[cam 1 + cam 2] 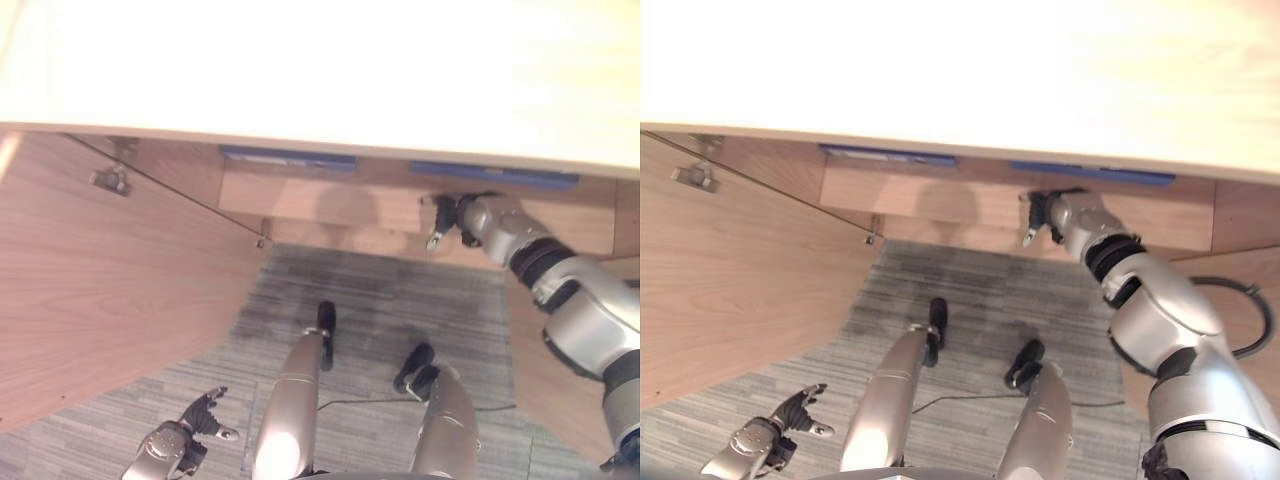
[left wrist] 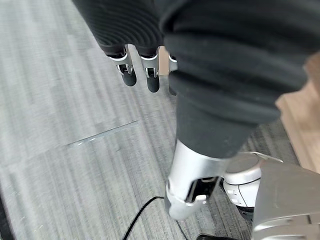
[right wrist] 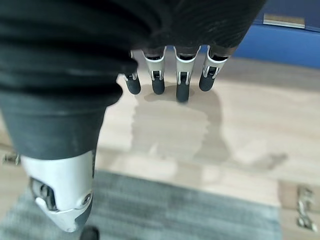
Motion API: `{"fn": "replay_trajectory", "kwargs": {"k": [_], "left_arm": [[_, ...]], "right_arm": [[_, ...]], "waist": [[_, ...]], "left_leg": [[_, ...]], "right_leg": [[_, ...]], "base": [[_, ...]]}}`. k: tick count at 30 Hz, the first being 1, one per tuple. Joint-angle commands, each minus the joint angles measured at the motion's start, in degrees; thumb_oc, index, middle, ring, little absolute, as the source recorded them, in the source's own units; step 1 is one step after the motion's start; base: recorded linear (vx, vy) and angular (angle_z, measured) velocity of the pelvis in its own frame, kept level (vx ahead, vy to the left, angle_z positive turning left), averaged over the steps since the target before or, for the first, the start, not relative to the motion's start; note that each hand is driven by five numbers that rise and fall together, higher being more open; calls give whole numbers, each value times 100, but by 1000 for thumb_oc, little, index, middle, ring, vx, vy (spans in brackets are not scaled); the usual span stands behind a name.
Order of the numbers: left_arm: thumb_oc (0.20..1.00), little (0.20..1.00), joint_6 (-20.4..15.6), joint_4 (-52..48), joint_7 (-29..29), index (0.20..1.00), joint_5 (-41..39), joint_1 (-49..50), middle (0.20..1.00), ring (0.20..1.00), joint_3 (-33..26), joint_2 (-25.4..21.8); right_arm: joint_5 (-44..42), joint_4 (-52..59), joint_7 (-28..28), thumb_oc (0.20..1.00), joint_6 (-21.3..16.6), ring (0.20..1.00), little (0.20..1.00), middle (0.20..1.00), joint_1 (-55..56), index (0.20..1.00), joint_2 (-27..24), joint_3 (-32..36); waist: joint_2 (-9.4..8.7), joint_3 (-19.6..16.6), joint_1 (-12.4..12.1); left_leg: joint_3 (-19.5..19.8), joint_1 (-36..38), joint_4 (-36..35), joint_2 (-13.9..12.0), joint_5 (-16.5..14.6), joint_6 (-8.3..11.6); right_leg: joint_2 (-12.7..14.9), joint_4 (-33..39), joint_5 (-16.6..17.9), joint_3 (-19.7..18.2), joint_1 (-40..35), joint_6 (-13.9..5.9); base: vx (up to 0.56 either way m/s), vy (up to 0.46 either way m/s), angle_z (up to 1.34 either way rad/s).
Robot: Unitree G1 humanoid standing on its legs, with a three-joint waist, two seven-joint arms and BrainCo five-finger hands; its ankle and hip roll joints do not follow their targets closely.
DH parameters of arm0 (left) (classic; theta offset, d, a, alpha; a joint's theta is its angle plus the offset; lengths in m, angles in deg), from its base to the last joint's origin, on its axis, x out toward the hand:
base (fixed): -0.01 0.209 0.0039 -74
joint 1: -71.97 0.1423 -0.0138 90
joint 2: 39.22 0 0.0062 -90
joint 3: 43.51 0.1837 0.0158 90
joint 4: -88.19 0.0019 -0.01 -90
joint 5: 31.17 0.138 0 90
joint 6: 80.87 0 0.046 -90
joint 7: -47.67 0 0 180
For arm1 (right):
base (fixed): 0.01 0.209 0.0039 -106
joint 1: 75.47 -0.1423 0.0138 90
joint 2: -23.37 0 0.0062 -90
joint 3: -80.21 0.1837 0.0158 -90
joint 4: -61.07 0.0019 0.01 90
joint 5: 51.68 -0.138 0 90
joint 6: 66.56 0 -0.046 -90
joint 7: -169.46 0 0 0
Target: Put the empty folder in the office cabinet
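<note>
1. The open light-wood office cabinet (image 1: 330,205) is the largest thing before us. Its pale top edge runs across the 12 o'clock side of the head views. Its hinged wooden door (image 1: 110,290) swings out toward 9 o'clock, over the grey striped carpet floor (image 1: 380,300).
2. Inside the cabinet, two flat blue folders (image 1: 288,158) lie on the upper shelf. One is at about 11 o'clock and the other (image 1: 495,175) at about 1 o'clock. We judge the latter, just above the reaching hand, to be the task's folder. Whether it is truly empty we cannot tell.
3. The lower wooden shelf board (image 3: 240,130) under the folders looks bare where we see it.
4. Our right hand (image 1: 447,215) reaches into the cabinet at 1 o'clock with fingers (image 3: 182,87) straight and relaxed, holding nothing.
5. Our left hand (image 1: 190,425) hangs low at 7 o'clock above the carpet, loosely spread and idle.
6. Risks, as we judge them:
   - The right hand could brush the folder's front edge on withdrawal and drag it off the shelf.
   - The forearm could knock the cabinet's frame.
   - The open door could swing into us, as neither hand holds it.
</note>
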State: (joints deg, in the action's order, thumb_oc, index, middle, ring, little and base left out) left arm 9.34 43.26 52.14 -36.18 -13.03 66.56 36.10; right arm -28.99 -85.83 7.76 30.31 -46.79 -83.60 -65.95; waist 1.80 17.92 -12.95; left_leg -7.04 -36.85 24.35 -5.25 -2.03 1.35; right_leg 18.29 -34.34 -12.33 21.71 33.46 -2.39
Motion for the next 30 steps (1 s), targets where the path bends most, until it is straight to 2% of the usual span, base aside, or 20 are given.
{"fn": "replay_trajectory", "kwargs": {"k": [1, 6, 7, 9, 11, 13, 15, 16, 17, 18, 19, 20, 21, 23, 24, 25, 26, 27, 30], "left_arm": [[1000, 1000, 16, 493, -158, 1000, 309, -252, 1000, 1000, -95, 47], [1000, 1000, 18, 1267, -226, 1000, 434, -411, 1000, 1000, -158, 305], [1000, 1000, 15, 1269, -227, 1000, 434, -409, 1000, 1000, -158, 305], [1000, 1000, 82, 1558, -222, 1000, 500, -500, 1000, 1000, -287, 474], [1000, 1000, 109, 1793, -226, 1000, 546, -497, 1000, 1000, -436, 626], [1000, 1000, 94, 1940, -173, 1000, 566, -479, 1000, 1000, -595, 721], [1000, 1000, 57, 2006, -111, 1000, 588, -429, 1000, 1000, -750, 765], [1000, 1000, 41, 2007, -62, 1000, 610, -378, 1000, 1000, -809, 791], [1000, 1000, 40, 2004, -61, 1000, 611, -374, 1000, 1000, -801, 796], [1000, 1000, 3, 1948, 25, 1000, 640, -228, 1000, 1000, -876, 840], [1000, 1000, 5, 1943, 26, 1000, 641, -222, 1000, 1000, -867, 845], [1000, 1000, -24, 1988, 46, 1000, 629, -127, 1000, 1000, -922, 951], [1000, 1000, -53, 2097, 16, 1000, 594, -58, 1000, 1000, -947, 1037], [1000, 1000, -68, 2177, 26, 1000, 564, 75, 1000, 1000, -984, 1109], [1000, 1000, -68, 2281, 78, 1000, 517, 155, 1000, 1000, -1022, 1207], [1000, 1000, -46, 2406, 75, 1000, 571, 157, 1000, 1000, -1062, 1315], [1000, 1000, -48, 2406, 74, 1000, 571, 159, 1000, 1000, -1058, 1313], [1000, 1000, 4, 2580, 32, 1000, 698, 125, 1000, 1000, -1115, 1360], [1000, 1000, 54, 2714, -2, 1000, 782, 123, 1000, 1000, -1208, 1446]], "right_arm": [[285, -752, 298, 1000, -45, 1000, 1000, 1000, 832, 1000, 352, -298], [1213, -1138, 126, 1000, -74, 1000, 1000, 1000, 1596, 1000, 1127, -304], [1214, -1140, 125, 1000, -73, 1000, 1000, 1000, 1597, 1000, 1130, -304], [1330, -689, 268, 1000, -127, 1000, 1000, 1000, 2099, 1000, 1432, -342], [1155, -65, 427, 1000, -183, 1000, 1000, 1000, 2498, 1000, 1466, -272], [676, 539, 580, 1000, -234, 1000, 1000, 1000, 2800, 1000, 1275, -143], [47, 1082, 677, 1000, -267, 1000, 1000, 1000, 3113, 1000, 829, 90], [-244, 1266, 688, 1000, -299, 1000, 1000, 1000, 3278, 1000, 594, 224], [-251, 1295, 698, 1000, -289, 1000, 1000, 1000, 3291, 1000, 568, 227], [-655, 1526, 644, 1000, -377, 1000, 1000, 1000, 3505, 1000, 223, 473], [-661, 1548, 651, 1000, -370, 1000, 1000, 1000, 3519, 1000, 201, 478], [-1039, 1340, 375, 1000, -420, 1000, 1000, 1000, 3693, 1000, 64, 872], [-1384, 1201, 215, 1000, -443, 1000, 1000, 1000, 3900, 1000, -34, 1266], [-1617, 1272, 186, 1000, -439, 1000, 1000, 1000, 4229, 1000, -78, 1627], [-1957, 1066, 64, 1000, -395, 1000, 1000, 1000, 4553, 1000, -10, 2094], [-2138, 1085, -196, 1000, -391, 1000, 1000, 1000, 4947, 1000, 182, 2602], [-2137, 1088, -196, 1000, -391, 1000, 1000, 1000, 4953, 1000, 183, 2606], [-2198, 1328, -453, 1000, -344, 1000, 1000, 1000, 5437, 1000, 305, 3168], [-2168, 2186, -647, 1000, -271, 1000, 1000, 1000, 6245, 1000, 459, 3808]], "waist": [[15, 227, -148], [-92, 66, -167], [-88, 75, -166], [-254, -80, -49], [-385, -211, 85], [-480, -382, 218], [-559, -485, 323], [-581, -552, 374], [-572, -549, 363], [-606, -651, 465], [-591, -642, 444], [-622, -725, 525], [-653, -817, 572], [-669, -927, 643], [-617, -1071, 820], [-557, -1245, 986], [-563, -1244, 971], [-541, -1385, 1140], [-474, -1508, 1335]], "left_leg": [[234, 283, -537, -100, 11, 114], [226, 1260, -1486, -244, 464, 318], [227, 1279, -1500, -246, 470, 320], [180, 1661, -1786, -450, 640, 441], [82, 1990, -1983, -625, 720, 517], [-24, 2286, -2056, -773, 730, 566], [-204, 2462, -1939, -869, 810, 551], [-241, 2542, -1837, -911, 780, 561], [-245, 2549, -1831, -915, 777, 562], [-304, 2646, -1523, -976, 670, 564], [-311, 2653, -1488, -991, 643, 567], [-205, 2718, -742, -936, 402, 505], [16, 2788, -93, -768, 242, 436], [230, 2825, 230, -619, 85, 331], [157, 3048, -78, -534, -322, 184], [-107, 3391, -658, -455, -626, 159], [-123, 3412, -682, -449, -617, 158], [-227, 3632, -1287, -247, -579, 183], [-393, 3926, -1939, -55, -499, 162]], "right_leg": [[126, 1144, 905, 148, -469, -388], [-337, 2172, 1073, 386, -1496, -415], [-344, 2187, 1080, 390, -1517, -415], [-629, 2656, 1106, 394, -1926, -404], [-825, 2956, 1160, 352, -2210, -390], [-983, 3185, 1154, 258, -2476, -352], [-1101, 3336, 1237, 257, -2663, -269], [-1173, 3404, 1217, 207, -2774, -246], [-1178, 3418, 1225, 203, -2786, -244], [-1280, 3458, 1191, 93, -2947, -206], [-1292, 3466, 1195, 81, -2965, -204], [-1347, 3482, 1184, -120, -3071, -141], [-1391, 3537, 1214, -263, -3167, -100], [-1479, 3626, 1223, -360, -3275, -92], [-1570, 3673, 1210, -437, -3318, -131], [-1531, 3704, 1237, -528, -3282, -198], [-1527, 3704, 1238, -541, -3285, -200], [-1437, 3705, 1369, -603, -3215, -301], [-1364, 3742, 1493, -675, -3188, -395]], "base": [[52, -129, 13], [43, -135, 6], [23, -116, -3], [30, -186, -5], [51, -172, -25], [74, -126, -35], [-21, -98, -38], [-37, -47, -47], [62, -56, -49], [38, -31, -40], [42, -18, -46], [-4, 49, -54], [11, 62, -76], [28, 70, -132], [39, 196, -121], [38, 190, -43], [1, 286, -6], [-6, 209, -1], [-8, 205, -3]]}}
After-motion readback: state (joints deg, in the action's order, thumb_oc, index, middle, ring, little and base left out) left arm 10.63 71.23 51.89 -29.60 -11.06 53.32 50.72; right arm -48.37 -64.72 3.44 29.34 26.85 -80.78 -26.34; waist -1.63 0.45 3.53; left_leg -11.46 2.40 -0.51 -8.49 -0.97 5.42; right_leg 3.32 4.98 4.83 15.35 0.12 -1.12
